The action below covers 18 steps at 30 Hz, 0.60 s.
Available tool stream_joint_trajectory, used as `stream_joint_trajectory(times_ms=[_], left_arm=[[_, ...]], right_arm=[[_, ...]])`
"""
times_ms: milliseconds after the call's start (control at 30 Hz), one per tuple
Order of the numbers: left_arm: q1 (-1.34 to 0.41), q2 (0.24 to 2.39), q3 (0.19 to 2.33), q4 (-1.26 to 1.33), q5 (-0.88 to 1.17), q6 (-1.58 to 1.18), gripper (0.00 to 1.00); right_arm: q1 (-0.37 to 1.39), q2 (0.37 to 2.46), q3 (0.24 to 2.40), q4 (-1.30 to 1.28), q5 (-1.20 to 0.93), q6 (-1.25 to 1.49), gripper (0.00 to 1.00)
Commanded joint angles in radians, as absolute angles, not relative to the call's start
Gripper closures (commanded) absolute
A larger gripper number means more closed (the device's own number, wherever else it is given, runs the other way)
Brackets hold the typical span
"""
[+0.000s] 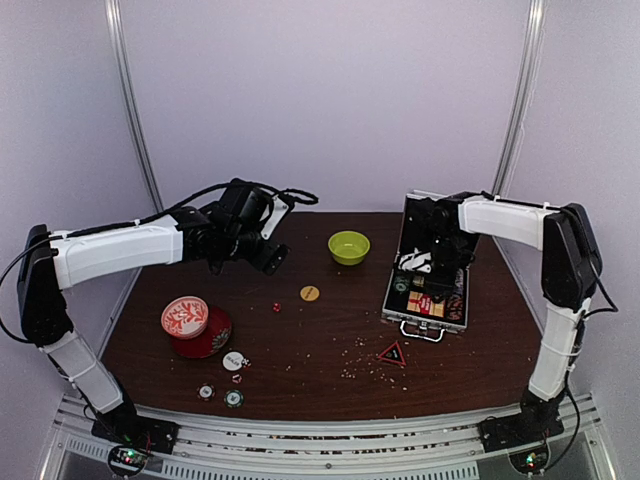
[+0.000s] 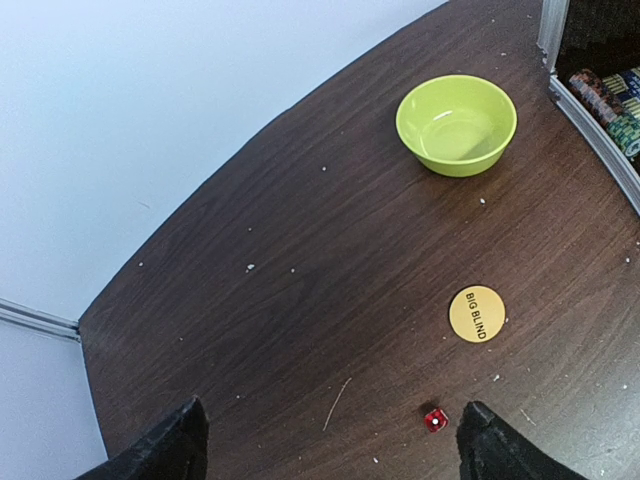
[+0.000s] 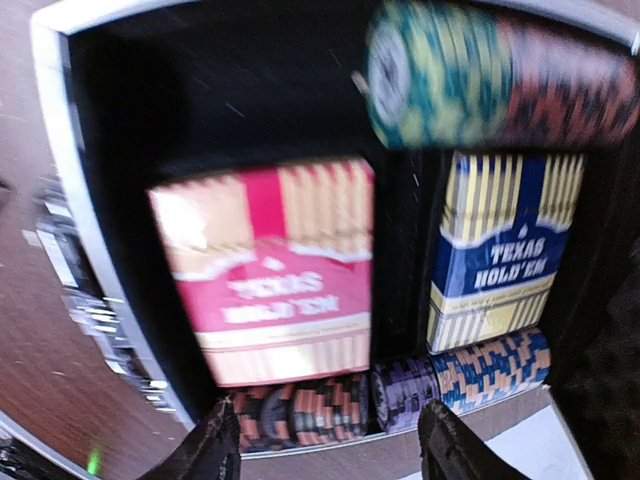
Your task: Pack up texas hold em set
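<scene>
Case (image 1: 420,322) open on right side, both decks inside. We see right gripper (image 3: 330,445) jaws part-spread over red deck (image 3: 265,270), nothing clamped. Blurry, so deck maybe not seated; lid could jam. Left gripper (image 2: 335,440) wide, empty, above die (image 2: 434,419); tiny, may skid from pinch.

From my seat, the top camera sits high behind the near edge of the table (image 1: 300,350), looking down and forward across all of it. The left wrist view looks slantwise down from farther up, catching the green bowl (image 2: 456,125) and a corner of the silver case (image 2: 597,143). The right wrist view hangs close over that case, blurred. All three share the case.
</scene>
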State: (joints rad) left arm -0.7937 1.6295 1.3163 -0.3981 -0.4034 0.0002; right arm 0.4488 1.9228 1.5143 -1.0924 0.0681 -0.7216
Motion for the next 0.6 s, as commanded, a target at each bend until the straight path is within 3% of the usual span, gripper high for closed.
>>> stream_joint_trajectory(times_ms=[0,233,567], left_arm=[[-0.797,1.640,1.343,-0.390,-0.401,0.006,0.12],[-0.796,1.640,1.341,-0.390,-0.410,0.008,0.12],[-0.796,1.640,1.342,-0.393,-0.403,0.008,0.12]], right_arm=[[0.543,1.827,1.504,-1.108,-0.033,-0.702,0.38],[0.688,1.734,1.350,-1.065,-0.175,-0.724,0.38],[0.788,1.659,1.188,-0.929,-0.215,-0.771,0.28]])
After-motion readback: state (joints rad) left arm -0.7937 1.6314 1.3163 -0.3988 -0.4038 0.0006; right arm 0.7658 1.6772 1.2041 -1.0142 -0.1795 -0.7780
